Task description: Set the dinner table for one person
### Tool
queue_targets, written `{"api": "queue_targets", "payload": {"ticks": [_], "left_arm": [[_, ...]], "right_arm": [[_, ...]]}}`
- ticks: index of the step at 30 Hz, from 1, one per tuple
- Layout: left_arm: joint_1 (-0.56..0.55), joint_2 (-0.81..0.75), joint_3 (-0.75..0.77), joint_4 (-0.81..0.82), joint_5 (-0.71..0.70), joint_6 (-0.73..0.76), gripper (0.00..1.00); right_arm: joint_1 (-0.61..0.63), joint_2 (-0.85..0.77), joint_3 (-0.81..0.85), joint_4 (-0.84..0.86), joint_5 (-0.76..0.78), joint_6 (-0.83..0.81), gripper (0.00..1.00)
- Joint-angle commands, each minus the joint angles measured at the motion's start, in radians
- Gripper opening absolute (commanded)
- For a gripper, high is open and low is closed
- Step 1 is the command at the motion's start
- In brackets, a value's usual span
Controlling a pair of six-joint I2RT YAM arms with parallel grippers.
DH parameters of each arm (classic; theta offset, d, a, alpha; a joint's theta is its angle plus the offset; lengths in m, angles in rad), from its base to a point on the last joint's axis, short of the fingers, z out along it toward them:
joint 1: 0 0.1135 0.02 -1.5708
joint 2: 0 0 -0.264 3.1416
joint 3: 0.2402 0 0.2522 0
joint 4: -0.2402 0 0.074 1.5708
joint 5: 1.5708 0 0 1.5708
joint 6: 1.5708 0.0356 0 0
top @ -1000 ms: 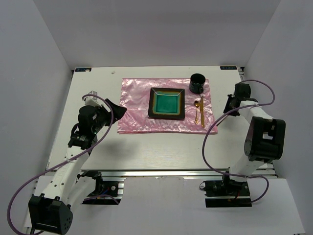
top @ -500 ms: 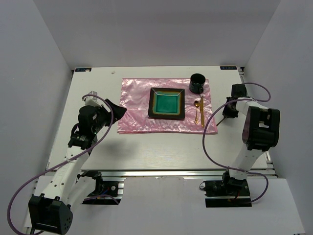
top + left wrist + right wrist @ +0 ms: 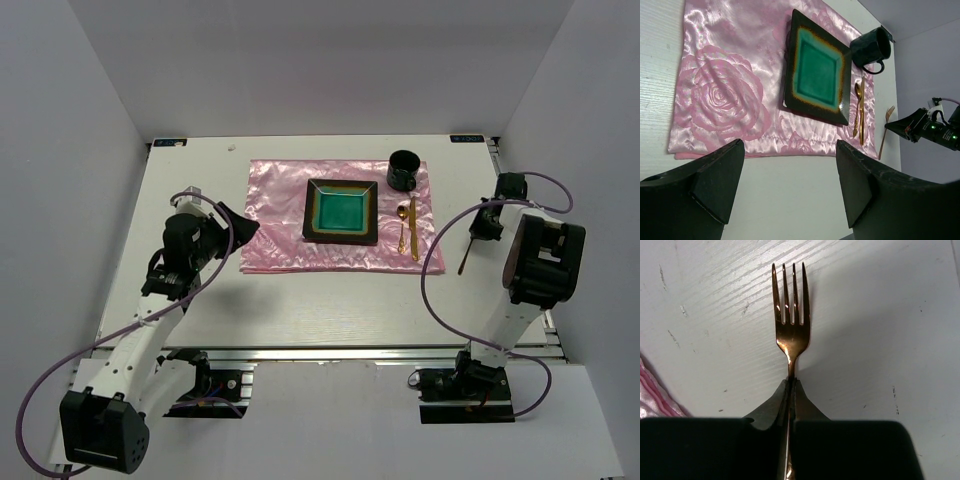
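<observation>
Fingers (image 3: 767, 407) on the right gripper (image 3: 790, 384) have just pinched shut on the fork (image 3: 790, 300) handle, over the desk (image 3: 300, 300) right of the placemat (image 3: 280, 220); tines probably off the surface. Left gripper (image 3: 789, 155) stays wide, empty. Fork placement follows.

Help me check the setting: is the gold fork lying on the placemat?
No, the fork is in the right gripper, with bare white table beneath, beside the placemat.

A green square plate (image 3: 341, 211) sits on the pink placemat (image 3: 280, 220), dark mug (image 3: 403, 170) at its corner.
</observation>
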Motion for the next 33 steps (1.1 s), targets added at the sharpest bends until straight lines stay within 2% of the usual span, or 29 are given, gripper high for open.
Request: {"api": "queue_targets", "payload": {"ticks": [1,6,11,14,17,18,22,26,33], "left_arm": [[-0.001,0.010,0.044,0.028,0.007,0.001,0.83],[-0.001,0.013,0.049,0.048,0.013,0.003,0.83],[-0.001,-0.008,0.050,0.042,0.004,0.012,0.83],[-0.001,-0.026,0.049,0.042,0.003,0.015,0.83],[-0.001,-0.052,0.055,0.038,-0.003,0.021,0.83],[-0.002,-0.060,0.061,0.035,-0.005,0.024,0.83],[-0.001,-0.109,0.078,-0.004,-0.019,0.038,0.83],[-0.002,-0.169,0.095,-0.063,-0.045,0.040,0.83],[-0.001,-0.286,0.101,-0.186,-0.108,0.000,0.83]], "right_arm": [[-0.017,-0.034,0.035,0.004,-0.144,-0.081,0.00],[-0.005,-0.152,0.009,0.049,-0.307,-0.146,0.00],[0.049,-0.274,-0.035,0.058,-0.391,-0.149,0.00],[0.136,-0.341,-0.061,0.060,-0.430,-0.131,0.00],[0.283,-0.384,-0.069,0.080,-0.459,-0.076,0.00],[0.366,-0.386,-0.066,0.089,-0.470,-0.056,0.00],[0.570,-0.308,-0.002,0.162,-0.511,0.065,0.00],[0.767,-0.162,0.163,0.204,-0.532,0.220,0.00],[0.925,0.206,0.518,0.218,-0.487,0.455,0.00]]}}
